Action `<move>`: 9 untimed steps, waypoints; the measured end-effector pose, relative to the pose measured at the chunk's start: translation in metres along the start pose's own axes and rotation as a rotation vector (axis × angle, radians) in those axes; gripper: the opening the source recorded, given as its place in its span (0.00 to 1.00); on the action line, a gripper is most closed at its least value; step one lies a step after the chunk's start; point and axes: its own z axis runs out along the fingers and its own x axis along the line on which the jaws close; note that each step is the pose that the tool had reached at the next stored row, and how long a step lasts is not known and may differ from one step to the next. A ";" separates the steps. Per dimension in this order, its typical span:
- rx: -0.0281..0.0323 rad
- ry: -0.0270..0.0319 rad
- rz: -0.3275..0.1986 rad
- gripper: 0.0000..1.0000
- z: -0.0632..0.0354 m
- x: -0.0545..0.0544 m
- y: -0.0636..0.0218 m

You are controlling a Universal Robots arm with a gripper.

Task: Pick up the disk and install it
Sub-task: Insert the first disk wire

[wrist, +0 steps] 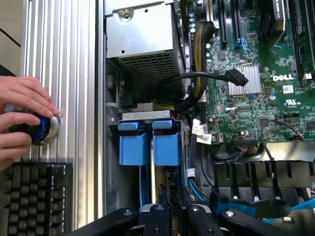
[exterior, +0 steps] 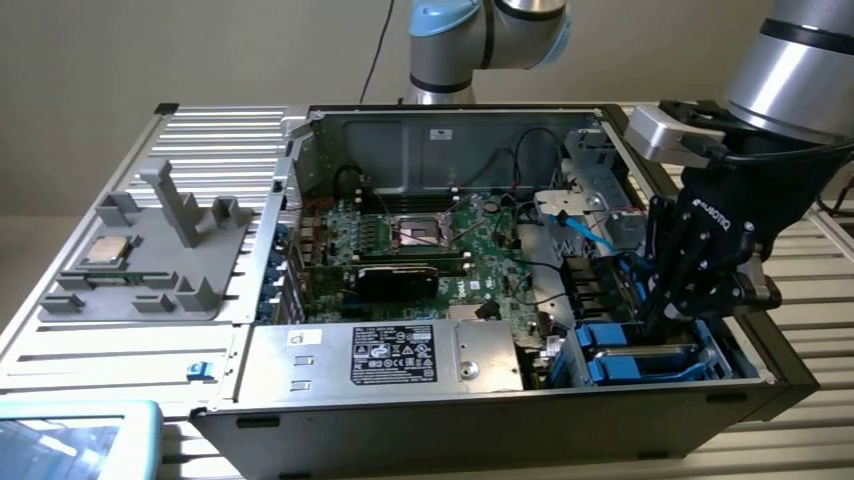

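Black pincer [wrist: 172, 210]: the fingers are drawn close together and, as I judge, clamped on the near edge of the disk. If this hold is not square, the disk may tilt and jam.
The disk [wrist: 150, 147]: it stands on edge just below the pincer, with its blue carrier down in the drive bay, at the exterior view's right corner of the computer case [exterior: 467, 420]. I cannot tell if it is fully seated.
Blue cable [exterior: 594, 235]: it lies just beside the bay and could be pinched between the carrier and the wall.
Green motherboard [exterior: 441, 240]: it is near the bay, so a sideways slip may strike its parts.
Hands [wrist: 22, 123]: they rest on a round knob [wrist: 42, 129], well apart from the pincer.
Arm [exterior: 787, 60]: it enters from the exterior view's right, the wrist bent steeply down, the pincer pointing into the bay.
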 end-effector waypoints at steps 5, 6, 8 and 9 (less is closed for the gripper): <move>-0.0003 -0.0002 0.001 0.17 -0.0001 0.000 -0.0007; -0.0002 -0.0002 0.001 0.17 -0.0002 0.000 -0.0011; 0.0000 -0.0003 0.000 0.17 -0.0002 0.000 -0.0017; -0.0001 -0.0005 0.001 0.17 -0.0002 0.000 -0.0018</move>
